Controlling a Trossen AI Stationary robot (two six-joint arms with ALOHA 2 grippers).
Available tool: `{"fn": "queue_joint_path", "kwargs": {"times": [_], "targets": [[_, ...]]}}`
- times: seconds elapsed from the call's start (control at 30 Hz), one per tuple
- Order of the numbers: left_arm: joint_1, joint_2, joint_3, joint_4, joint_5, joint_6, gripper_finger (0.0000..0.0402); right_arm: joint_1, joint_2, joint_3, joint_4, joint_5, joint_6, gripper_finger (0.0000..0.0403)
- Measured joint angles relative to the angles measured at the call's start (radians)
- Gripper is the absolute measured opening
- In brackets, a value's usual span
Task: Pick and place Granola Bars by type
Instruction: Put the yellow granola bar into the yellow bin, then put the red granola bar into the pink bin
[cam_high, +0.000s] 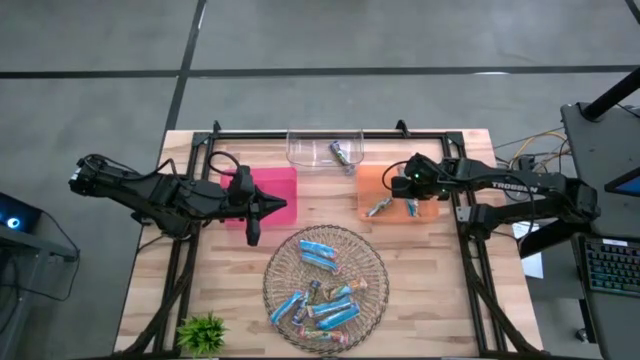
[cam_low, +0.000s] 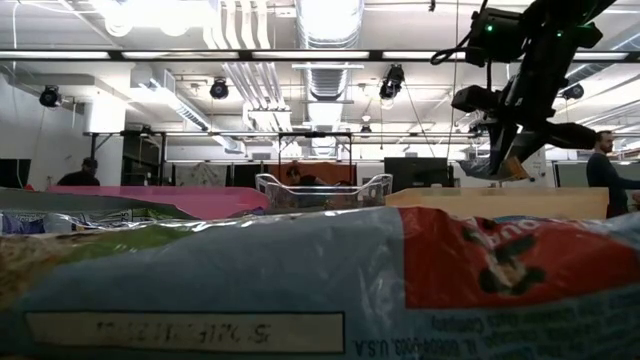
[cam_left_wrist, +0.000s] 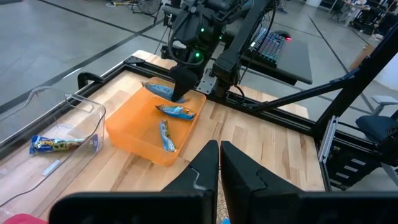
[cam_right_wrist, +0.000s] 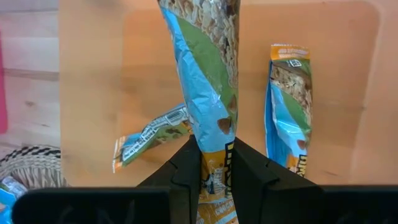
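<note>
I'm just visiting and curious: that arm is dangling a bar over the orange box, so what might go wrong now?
The right gripper pinches its granola bar by one end only, so it might slip early. Dropped from there, it could land across the two bars already in the orange tray.

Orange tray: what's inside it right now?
Two wrapped granola bars lie in the orange plastic tray. The right tool holds a third above, hiding some floor.
</note>
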Motion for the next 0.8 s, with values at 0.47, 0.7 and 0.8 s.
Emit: {"fn": "queue_joint_path", "kwargs": {"times": [0.47, 0.7, 0.8], "targets": [[0.0, 0.0, 0.0, 0.0, 0.0, 0.0, 0.0, 0.0, 0.0, -0.015, 0.007, -0.004, -0.03, 0.0069], [0.0, 0.0, 0.0, 0.0, 0.0, -0.002, 0.0, 0.0, 0.0, -0.055, 0.022, -0.047, 0.009, 0.0126], [0.0, 0.0, 0.0, 0.0, 0.0, -0.015, 0.0, 0.004, 0.0, -0.062, 0.034, -0.047, 0.009, 0.0145]]}}
